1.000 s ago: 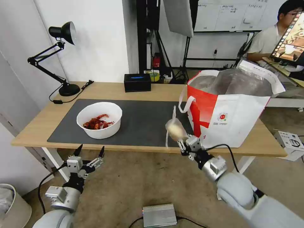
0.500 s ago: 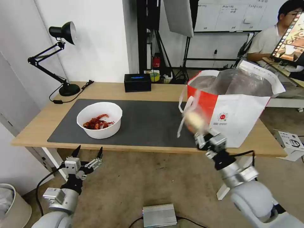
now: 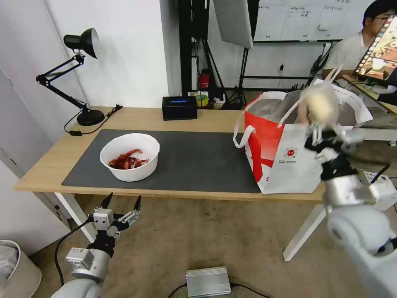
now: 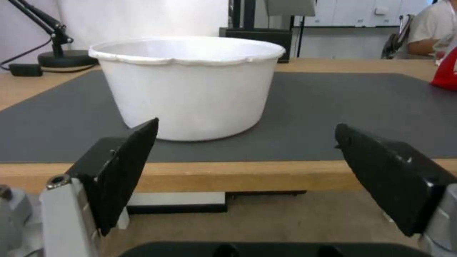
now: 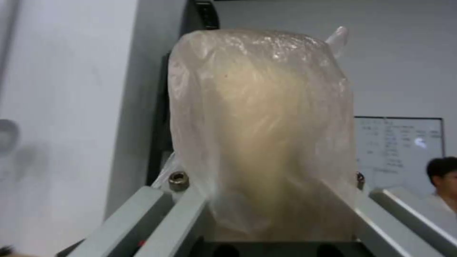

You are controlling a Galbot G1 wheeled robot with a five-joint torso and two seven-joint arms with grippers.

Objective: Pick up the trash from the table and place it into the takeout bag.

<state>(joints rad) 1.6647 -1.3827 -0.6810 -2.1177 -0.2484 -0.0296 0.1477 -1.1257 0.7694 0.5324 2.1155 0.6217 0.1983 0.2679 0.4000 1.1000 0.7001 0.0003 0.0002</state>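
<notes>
1 item, the knotted bag (image 3: 319, 104), is clamped in the right tool (image 3: 326, 142) above the tote (image 3: 289, 165) for release. The left tool (image 3: 120, 207), spread wide, idles just above surface (image 3: 49, 165) level facing the bowl (image 3: 130, 157).

A robot test room set up inside an office.

A light-wood desk (image 3: 194, 120) with a dark grey mat (image 3: 182, 159) and a black desk lamp (image 3: 78, 70) stands on bare floor. Behind it are a whiteboard (image 3: 297, 18) with writing, light stands (image 3: 244, 62) and a softbox (image 3: 233, 20). A person sits at a monitor (image 3: 380, 49) in the corner. A metal power box (image 3: 208, 281) lies on the floor.
</notes>
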